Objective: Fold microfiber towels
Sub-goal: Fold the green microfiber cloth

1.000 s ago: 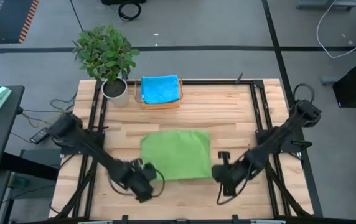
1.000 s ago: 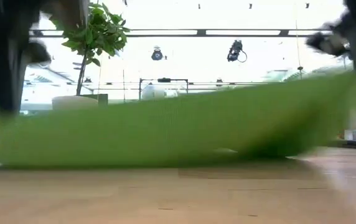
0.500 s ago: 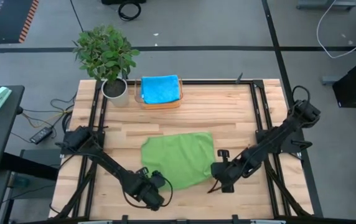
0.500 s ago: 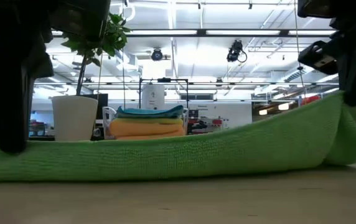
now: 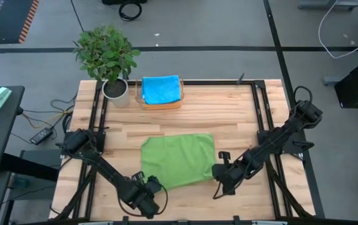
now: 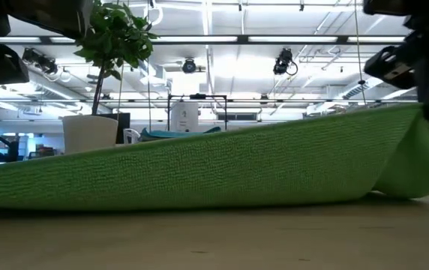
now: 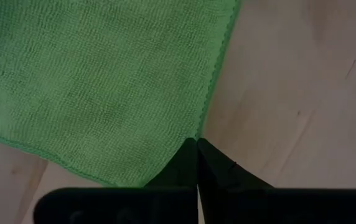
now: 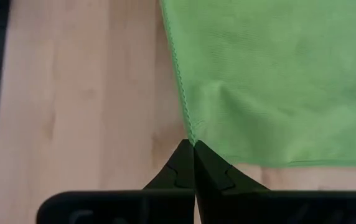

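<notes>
A green microfiber towel (image 5: 178, 159) lies spread at the table's middle, its far part flat on the wood. Its near edge (image 6: 222, 161) is raised, higher on the right. My left gripper (image 5: 156, 187) is shut on the towel's near left corner. My right gripper (image 5: 217, 170) is shut on its near right corner. A folded blue towel (image 5: 161, 89) tops a stack at the far edge. My left gripper pinches the green towel's near left corner (image 7: 198, 133) between its two fingertips, coming from above and slanting down. The corner is just off the table, and the cloth runs away from it toward the far side. My right gripper pinches the near right corner (image 8: 190, 132) between its two fingertips, slanting down from above. That corner is lifted clear of the wood, and the cloth slopes down from it to the table.
A potted plant (image 5: 107, 56) stands at the far left corner. Next to it is a tray (image 5: 163, 103) holding the stacked towels. Black frame rails (image 5: 261, 112) run along the table's left and right sides. Bare wood lies between the green towel and the stack.
My left gripper has gone down and toward the table's near edge with the towel's near left corner. That corner has been drawn out, so the near edge now slants. The far part of the towel has stayed flat.
</notes>
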You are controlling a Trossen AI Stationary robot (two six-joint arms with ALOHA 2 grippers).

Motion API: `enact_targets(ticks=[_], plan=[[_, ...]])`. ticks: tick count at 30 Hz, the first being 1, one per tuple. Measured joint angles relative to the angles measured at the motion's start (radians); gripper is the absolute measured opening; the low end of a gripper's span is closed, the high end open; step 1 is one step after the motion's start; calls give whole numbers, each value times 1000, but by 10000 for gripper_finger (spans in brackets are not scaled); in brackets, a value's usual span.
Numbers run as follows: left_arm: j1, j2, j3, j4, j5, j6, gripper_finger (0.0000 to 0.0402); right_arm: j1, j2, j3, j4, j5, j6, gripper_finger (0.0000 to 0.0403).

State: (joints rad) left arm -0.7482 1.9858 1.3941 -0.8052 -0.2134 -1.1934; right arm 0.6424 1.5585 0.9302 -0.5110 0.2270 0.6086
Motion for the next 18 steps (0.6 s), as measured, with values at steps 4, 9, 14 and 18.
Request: enact_targets(ticks=[4,9,14,18], plan=[[-2,0,0,-2,-3,7,3,41,0,0,3,8,56,1],[-2,0,1,-2,-23,35,7,92,0,0,4,15,148,1],[5,0,-13,-6,-50,91,4,140,0,0,8,66,253,1],[31,-1,-38,-11,-51,129,6,163,0,0,9,95,314,1]])
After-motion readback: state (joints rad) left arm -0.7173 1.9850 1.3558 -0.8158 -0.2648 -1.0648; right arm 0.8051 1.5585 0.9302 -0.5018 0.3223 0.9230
